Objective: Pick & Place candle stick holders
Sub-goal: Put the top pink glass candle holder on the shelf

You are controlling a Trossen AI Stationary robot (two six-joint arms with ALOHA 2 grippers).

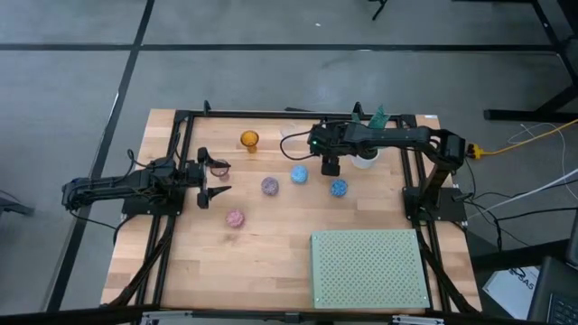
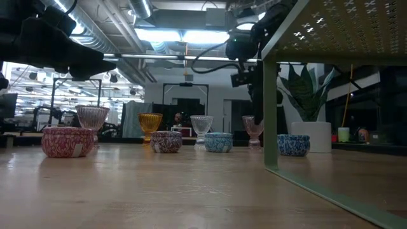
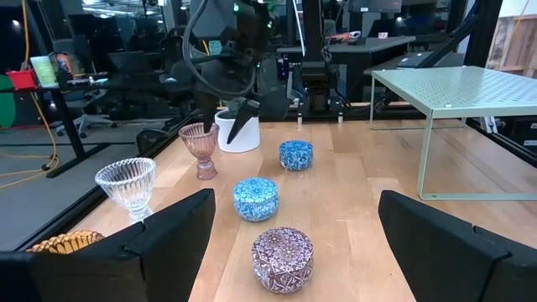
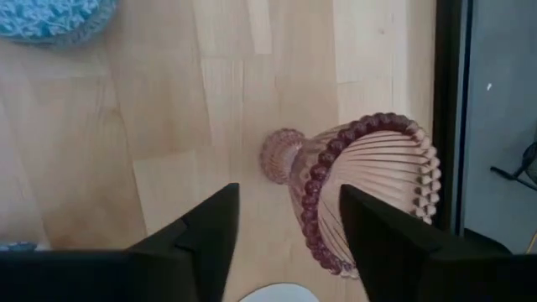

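Wooden desk (image 1: 271, 244): right gripper (image 4: 285, 222), fingers half open, was poised over fragile, slippery pink ribbed glass goblet holder (image 4: 361, 197), best pinched across its rim; left gripper (image 1: 215, 179) was left open.

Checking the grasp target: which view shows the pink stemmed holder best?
The right wrist view: the pink stemmed holder fills the frame, rim between the right gripper fingers. Left wrist and low views show it small; high view hides it under the arm.

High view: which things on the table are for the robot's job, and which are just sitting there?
For the job:
amber cup, clear goblet, pink goblet, another goblet, light blue cup, dark blue cup, purple cup, red-speckled cup.

Just lying about:
white pot, green plant, pale green perforated stand.
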